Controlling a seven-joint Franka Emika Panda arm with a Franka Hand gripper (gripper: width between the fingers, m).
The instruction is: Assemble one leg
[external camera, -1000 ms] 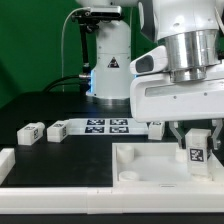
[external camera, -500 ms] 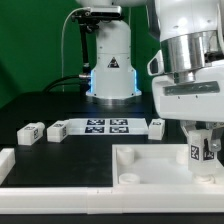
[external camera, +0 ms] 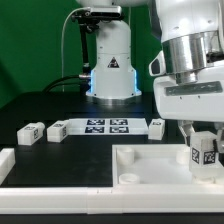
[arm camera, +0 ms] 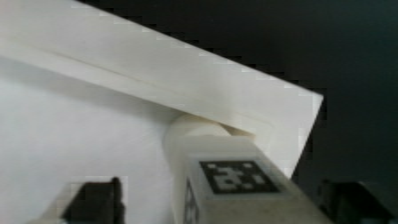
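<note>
Claw (external camera: 204, 149) is cut off at the exterior view's right edge. Its fingers (arm camera: 96, 200) are dark blurs in the wrist view. Its opening fingers stand around the leg (external camera: 205, 153), upright, tag facing out, over the panel (external camera: 150, 160) near the tabletop's front corner on the exterior view's right. In the wrist view a round socket (arm camera: 199, 127) shows just past the leg's end. The leg is apparently already seated in it. Spare legs (external camera: 30, 132) lie well apart, toward the exterior view's left.

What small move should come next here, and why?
Probably open wider and turn the claw back to grip the leg afresh. It stands upright between the fingers of the claw over the white panel, at the exterior view's right, and the wrist view shows the socket just past its end, apparently already seated.
</note>
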